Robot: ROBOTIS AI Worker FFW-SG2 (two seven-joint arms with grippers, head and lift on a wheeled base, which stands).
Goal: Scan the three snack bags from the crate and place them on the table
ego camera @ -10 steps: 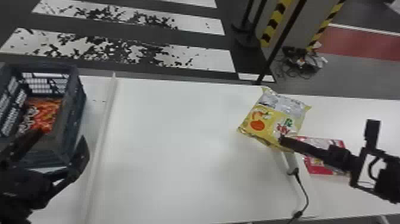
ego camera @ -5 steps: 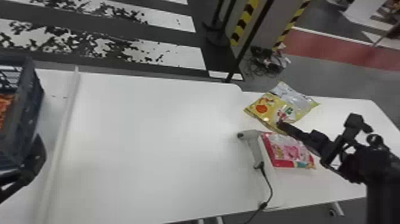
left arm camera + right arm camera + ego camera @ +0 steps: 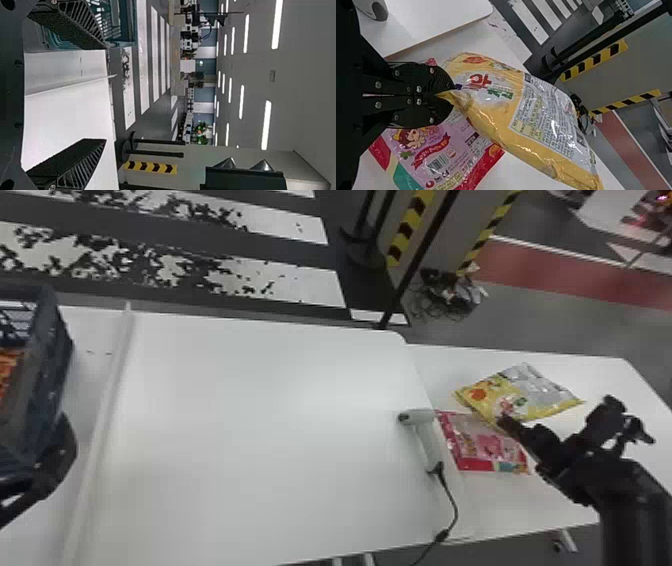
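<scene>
1. White table, large. Spans the stretch between the left gripper and the right gripper.
2. White side table. Lies below the right gripper, adjoining the large table.
3. Dark crate, slatted. Close by the left gripper, mostly on its far side, away from the robot.
4. Left gripper. Black, two flat fingers, spread wide apart with a broad gap; nothing held.
5. Right gripper. Black, fingers closed together on one corner of the yellow snack bag.
6. Yellow snack bag, silvery panel with print. Pinched at its corner by the right gripper; the rest extends outward from the fingertips, to their far side and right in the head view.
7. Pink snack bag, red borders. Flat on the side table, below the right gripper and a little to its near left; partly overlapped by the yellow bag.
8. Orange snack bag, partly seen. In the crate, to the left of the left gripper and farther out.
9. Scanner, pale, with a dark cord. To the left of the right gripper's fingertips, just beside the pink bag.
</scene>
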